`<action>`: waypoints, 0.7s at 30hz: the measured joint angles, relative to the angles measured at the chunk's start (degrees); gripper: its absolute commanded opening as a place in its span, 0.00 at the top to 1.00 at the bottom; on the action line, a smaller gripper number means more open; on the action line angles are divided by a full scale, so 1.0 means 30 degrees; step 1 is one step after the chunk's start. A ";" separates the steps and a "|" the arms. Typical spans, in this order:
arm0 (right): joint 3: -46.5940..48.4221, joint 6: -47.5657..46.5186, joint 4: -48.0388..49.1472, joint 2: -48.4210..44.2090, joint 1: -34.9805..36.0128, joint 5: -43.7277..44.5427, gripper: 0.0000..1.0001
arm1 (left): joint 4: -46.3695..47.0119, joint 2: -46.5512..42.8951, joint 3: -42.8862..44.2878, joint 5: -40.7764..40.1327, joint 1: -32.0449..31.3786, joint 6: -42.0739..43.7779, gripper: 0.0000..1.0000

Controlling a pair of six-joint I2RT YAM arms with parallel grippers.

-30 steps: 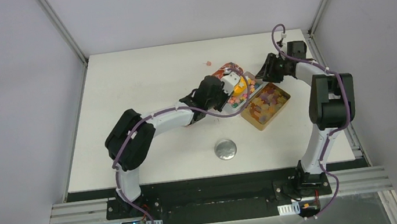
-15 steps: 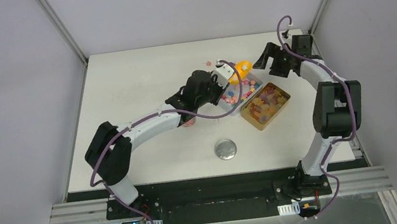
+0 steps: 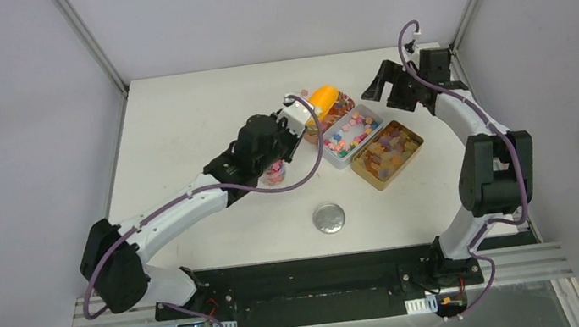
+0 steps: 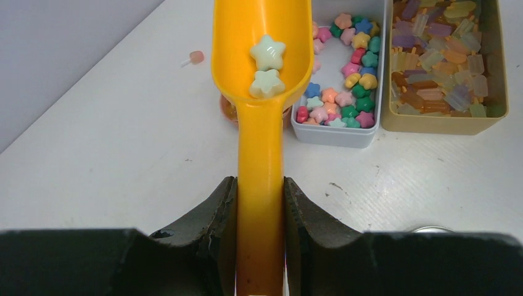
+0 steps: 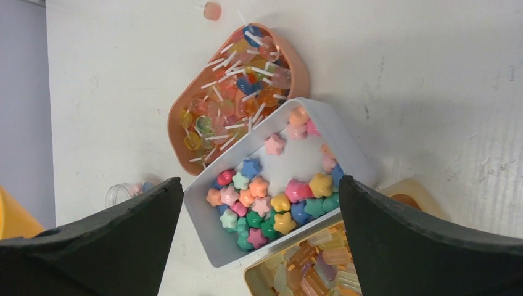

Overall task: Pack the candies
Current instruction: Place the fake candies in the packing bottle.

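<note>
I have the left gripper clenched on the handle of the orange scoop. The scoop is held out over the worktop, with two pale star-shaped candies lying in its bowl. From the top view, the bowl hangs over the peach tray, which holds small sweets on white sticks. Touching that tray is a white tray part-filled with stars in pink, blue, yellow and green. A yellow tin of pale gummy pieces sits against the white tray's other side. My right gripper is released, jaws wide apart and grasping nothing, hovering just off the far right end of the white tray. One loose sweet lies on the worktop just beyond the peach tray. A small clear jar stands under my left arm, and a round silver lid lies well apart, nearer the bases.
</note>
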 measured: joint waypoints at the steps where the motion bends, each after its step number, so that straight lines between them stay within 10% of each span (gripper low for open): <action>1: -0.0015 -0.0022 -0.0095 -0.0160 0.0117 0.0022 0.00 | -0.0430 -0.0444 -0.0044 -0.0248 0.0000 0.0000 1.00; 21: -0.0342 -0.1107 -0.0087 -0.0663 0.0364 0.0342 0.00 | -0.8371 -0.5770 -0.0845 -0.2186 0.0000 0.0933 1.00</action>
